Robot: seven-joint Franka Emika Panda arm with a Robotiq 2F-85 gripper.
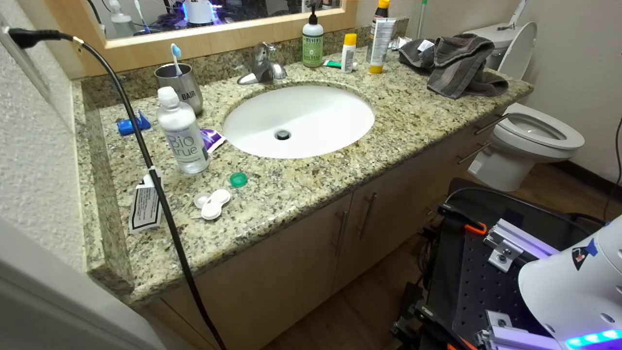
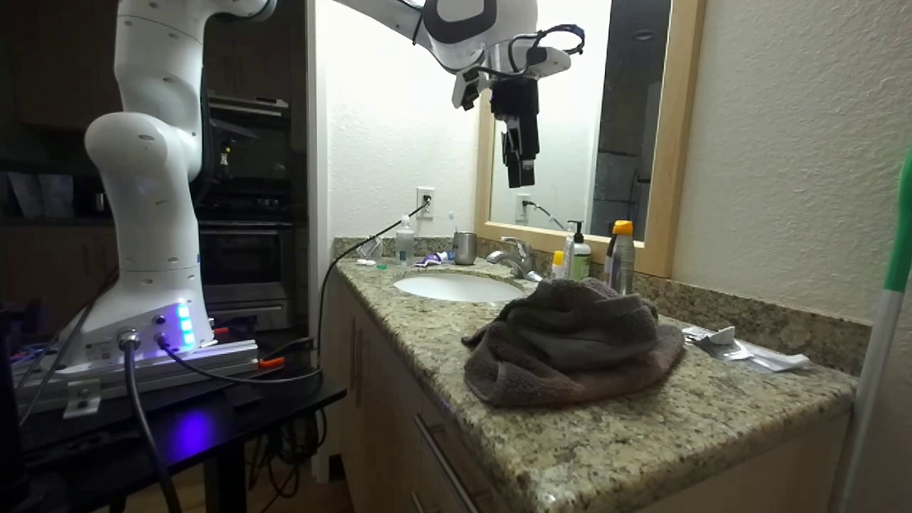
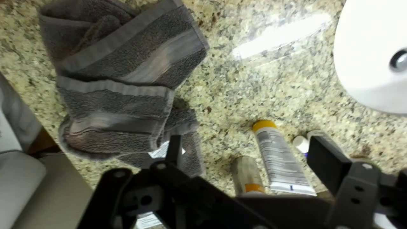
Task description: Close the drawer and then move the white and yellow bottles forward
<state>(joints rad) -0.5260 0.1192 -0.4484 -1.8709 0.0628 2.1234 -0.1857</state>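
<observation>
The gripper (image 3: 249, 154) hangs high over the counter (image 1: 301, 189), pointing down, its jaws spread wide; the wrist view shows the tube (image 3: 279, 156) and the spray can (image 3: 246, 171) between the jaws, though both stand on the counter well below; the tube, white, rests upright on its yellow cap near the counter's back edge, just in front of the spray can; the small bottle (image 1: 348, 57), white with a yellow cap, stands beside the tube, on the side towards the faucet (image 1: 264, 65); next along the back edge comes the soap (image 1: 312, 46), upright under its dark pump; a grey towel (image 2: 563, 342) lies crumpled at the counter's end next to the toilet (image 1: 529, 150); beneath the front edge there, the drawer (image 2: 456, 445) looks pushed in, its front level with the cabinet (image 1: 296, 253) as far as the dim light tells.

The sink (image 1: 316, 107) sits in the counter's middle, the faucet behind it; at the end by the side wall (image 2: 399, 157) the cup (image 1: 194, 97), a toothbrush (image 1: 177, 61) in it, stands towards the back corner; the clear bottle (image 1: 183, 138) stands just in front of the cup; a purple packet (image 1: 214, 139) lies beside the clear bottle, near the sink; the lens case (image 1: 215, 204) lies towards the front edge, a green lid (image 1: 238, 180) just beside it.
</observation>
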